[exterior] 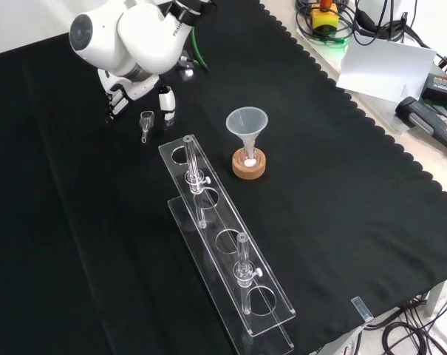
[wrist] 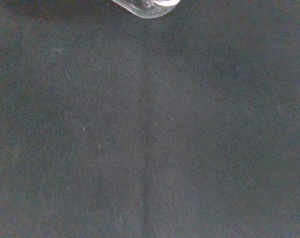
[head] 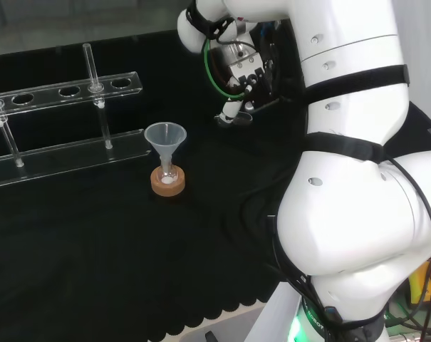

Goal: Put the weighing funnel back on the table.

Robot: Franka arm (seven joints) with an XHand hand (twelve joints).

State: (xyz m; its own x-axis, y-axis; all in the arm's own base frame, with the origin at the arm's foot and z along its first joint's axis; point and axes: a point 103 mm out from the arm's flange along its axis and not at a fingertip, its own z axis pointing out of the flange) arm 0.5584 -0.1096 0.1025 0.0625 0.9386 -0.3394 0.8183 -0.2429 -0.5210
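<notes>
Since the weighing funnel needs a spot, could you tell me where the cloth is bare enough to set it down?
In the front view, bare cloth lies left of the test tube rack, below the hand and weighing funnel. Another patch lies right of the funnel, toward the scalloped edge. It is crowded between the rack and the cork ring.

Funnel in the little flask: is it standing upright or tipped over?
Upright: the funnel stands mouth up, stem down in the flask on its cork ring.
</notes>
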